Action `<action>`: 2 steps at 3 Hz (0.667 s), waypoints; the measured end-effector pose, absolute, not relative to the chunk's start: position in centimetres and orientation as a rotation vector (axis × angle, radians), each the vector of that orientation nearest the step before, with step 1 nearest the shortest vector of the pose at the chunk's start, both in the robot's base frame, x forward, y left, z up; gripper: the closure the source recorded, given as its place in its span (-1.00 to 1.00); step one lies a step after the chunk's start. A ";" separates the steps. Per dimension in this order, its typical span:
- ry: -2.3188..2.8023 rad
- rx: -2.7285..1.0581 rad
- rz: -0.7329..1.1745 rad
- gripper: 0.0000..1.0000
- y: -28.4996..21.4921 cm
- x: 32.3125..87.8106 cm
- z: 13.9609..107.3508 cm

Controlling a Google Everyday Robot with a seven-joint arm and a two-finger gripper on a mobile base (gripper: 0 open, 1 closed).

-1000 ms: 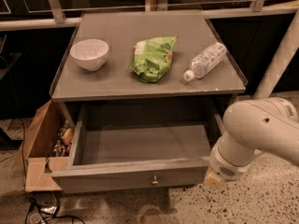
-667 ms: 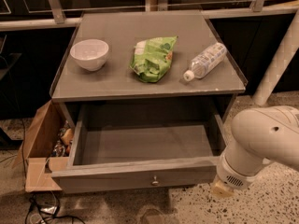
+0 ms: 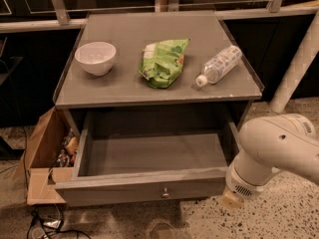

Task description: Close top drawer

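Gripper: low by the drawer's front right corner, tucked under the white arm; open or closed, cannot tell.
Top drawer: standing wide open from the grey cabinet, nothing visible inside, small knob centred on its front.
Likely reason for the position: level with the front panel, probably to push it inward.
On the cabinet: white bowl, green bag, bottle lying down.
Floor, left: open cardboard box just beside the drawer.

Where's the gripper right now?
In the camera view, the gripper is low on the right, under the white arm, beside the right front corner of the open top drawer.
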State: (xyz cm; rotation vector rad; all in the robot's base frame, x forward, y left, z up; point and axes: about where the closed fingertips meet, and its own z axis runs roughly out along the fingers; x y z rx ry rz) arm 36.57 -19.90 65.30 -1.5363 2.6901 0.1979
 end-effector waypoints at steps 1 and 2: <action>2.679 -1.535 0.163 1.00 -19.3 38.6 64.6; 2.650 -1.536 0.117 1.00 -18.8 41.1 64.7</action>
